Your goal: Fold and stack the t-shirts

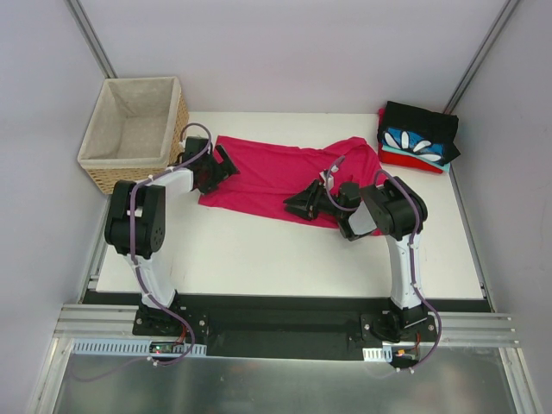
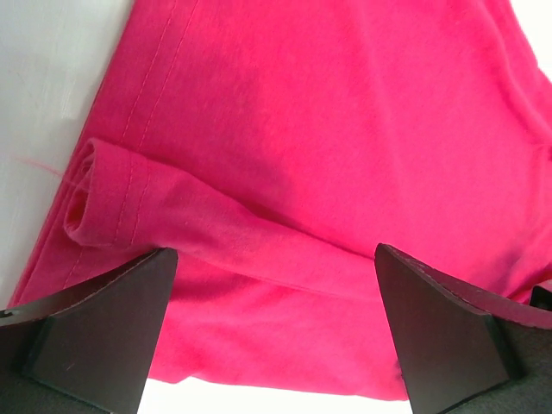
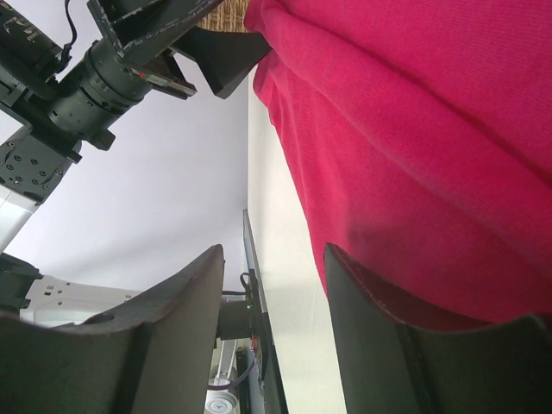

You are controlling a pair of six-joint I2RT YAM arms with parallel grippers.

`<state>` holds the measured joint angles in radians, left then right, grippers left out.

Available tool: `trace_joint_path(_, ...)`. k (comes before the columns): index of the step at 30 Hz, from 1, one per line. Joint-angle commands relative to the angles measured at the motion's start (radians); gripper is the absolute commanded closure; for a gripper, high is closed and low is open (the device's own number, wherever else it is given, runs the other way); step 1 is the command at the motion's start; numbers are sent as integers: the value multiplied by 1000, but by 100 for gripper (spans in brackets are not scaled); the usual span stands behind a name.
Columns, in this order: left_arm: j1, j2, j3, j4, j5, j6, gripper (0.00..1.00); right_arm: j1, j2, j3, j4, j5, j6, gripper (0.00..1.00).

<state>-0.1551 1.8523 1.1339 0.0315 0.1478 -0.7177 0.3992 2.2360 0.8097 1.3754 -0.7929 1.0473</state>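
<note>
**Pink shirt laid out; fold already begun**

We find the pink t-shirt (image 1: 272, 172) part-folded on the table (image 1: 285, 259) between the arms. The folded stack (image 1: 418, 140) sits close beside it at the far right corner. The left gripper (image 1: 226, 164) hovers wide open over the shirt's left end, by a folded-over bit of hem. The right gripper (image 1: 297, 205) stands half open at the near edge, with nothing between its jaws. We judge the fold under way. Next, both grippers must close on cloth edges.

Bright diffuse light, wrist cams soft

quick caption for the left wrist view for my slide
Left gripper open over the pink t-shirt on the white table, a folded-over bit of hem just ahead of its jaws
</note>
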Motion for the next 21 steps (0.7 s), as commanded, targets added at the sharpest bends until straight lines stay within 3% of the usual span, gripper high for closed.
trace_joint_path(1, 17, 24, 53, 10, -17, 21, 1, 16, 40, 0, 139, -12, -32, 46)
trace_joint_path(21, 35, 151, 254, 15, -16, 40, 1, 27, 43, 8, 140, -17, -32, 46)
